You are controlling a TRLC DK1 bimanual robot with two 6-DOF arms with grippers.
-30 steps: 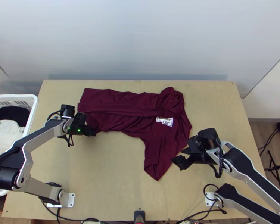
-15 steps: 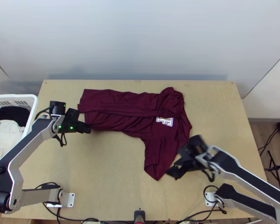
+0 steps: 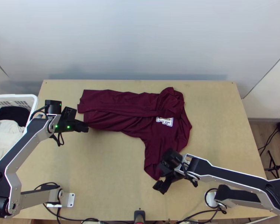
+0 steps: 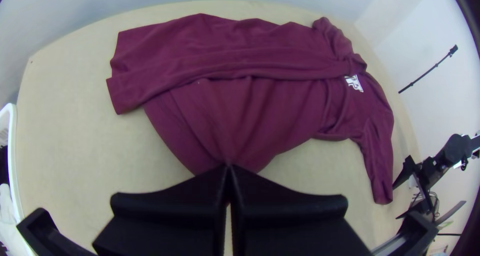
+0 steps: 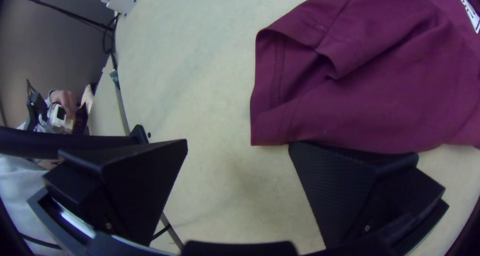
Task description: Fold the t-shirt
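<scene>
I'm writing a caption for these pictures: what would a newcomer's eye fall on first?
The dark red t-shirt, partly folded across the table's far half, with a white-edged print on it. Next, the left gripper, pinching its near edge into gathers, and the right gripper, open by the nearest sleeve.
</scene>
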